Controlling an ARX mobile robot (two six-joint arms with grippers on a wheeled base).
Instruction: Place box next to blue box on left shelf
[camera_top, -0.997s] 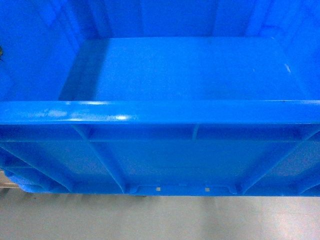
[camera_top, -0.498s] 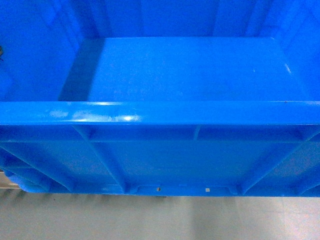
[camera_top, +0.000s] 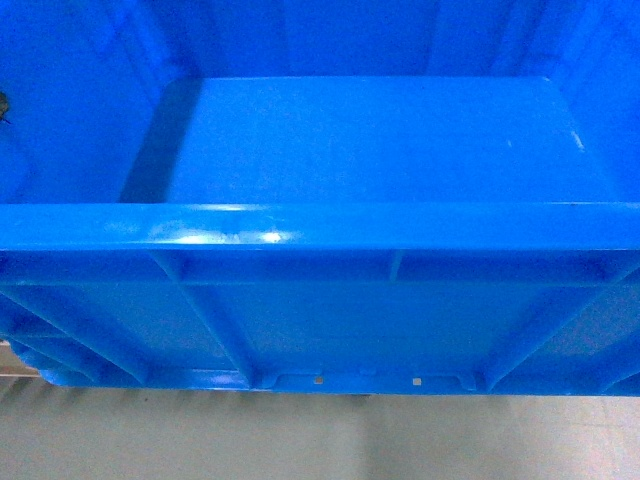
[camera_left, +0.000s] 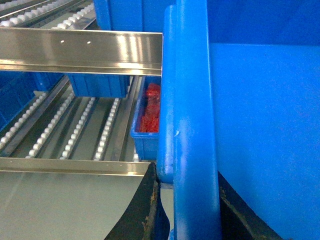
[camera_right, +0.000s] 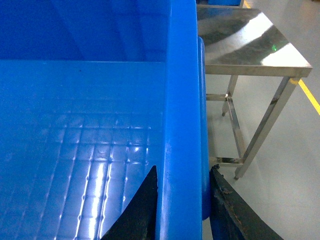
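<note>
The box (camera_top: 320, 228), a big bright-blue crate, fills the head view, with its empty floor above the near rim and its ribbed wall below. My left gripper (camera_left: 187, 180) is shut on the box's left rim (camera_left: 192, 100), one black finger on each side. My right gripper (camera_right: 184, 170) is shut on the right rim (camera_right: 182, 75) in the same way. The left shelf (camera_left: 75, 135), grey rails with white rollers, lies just left of the box. On it a small blue box (camera_left: 145, 137) holding red pieces sits close to the crate's wall, and another blue box (camera_left: 97, 85) stands farther back.
A steel crossbar (camera_left: 80, 50) spans the shelf's upper level and a lower rail (camera_left: 70, 166) edges its front. A steel table (camera_right: 250, 45) stands on thin legs right of the crate. Grey floor (camera_top: 320, 440) shows under the crate.
In the head view the box has sunk very slightly in the picture and shifted a little. The glints on its rim and the dark spot and shading on the floor below have shifted right.
</note>
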